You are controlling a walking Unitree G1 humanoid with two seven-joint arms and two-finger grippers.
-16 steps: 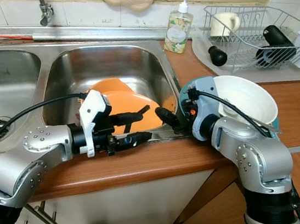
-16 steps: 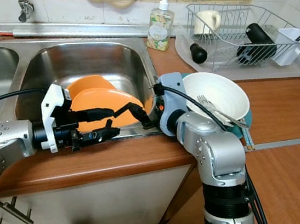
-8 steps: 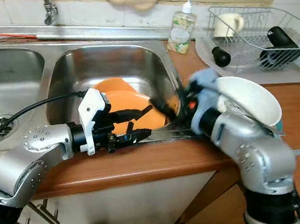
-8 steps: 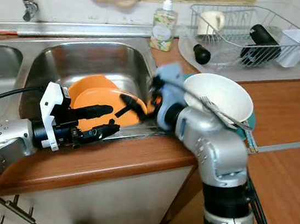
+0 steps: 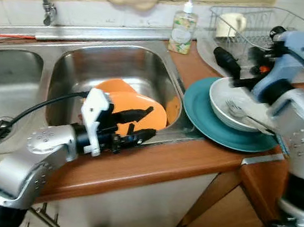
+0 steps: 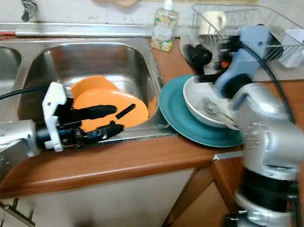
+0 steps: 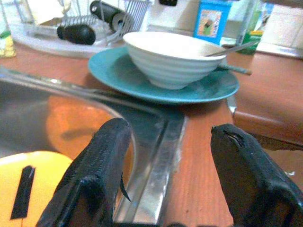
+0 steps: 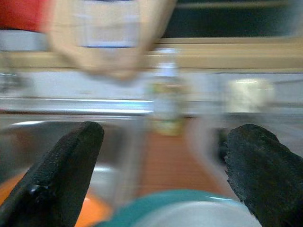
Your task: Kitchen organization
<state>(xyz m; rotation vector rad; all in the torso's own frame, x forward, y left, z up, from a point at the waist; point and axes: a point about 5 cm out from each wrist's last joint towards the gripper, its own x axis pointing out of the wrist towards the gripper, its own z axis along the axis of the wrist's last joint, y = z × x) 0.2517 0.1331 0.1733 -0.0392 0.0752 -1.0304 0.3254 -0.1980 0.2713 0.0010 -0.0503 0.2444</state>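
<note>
Reaching over the front edge of the sink [image 5: 120, 59], I hold my left gripper [image 5: 139, 126] spread wide with nothing in it, its fingers just in front of the two orange plates [image 5: 130, 108] leaning in the basin. I judge the step in hand to be clearing those plates; next I would need to close one finger behind a plate's rim and lift it clear of the sink wall. My right gripper [image 8: 156, 170], also wide and empty, is up above the white bowl [image 5: 237, 105] on the teal plate [image 5: 197, 114], near the dish rack [image 5: 253, 26]. A second ago it was down at the sink edge beside the plates; it has since swung up and away.
</note>
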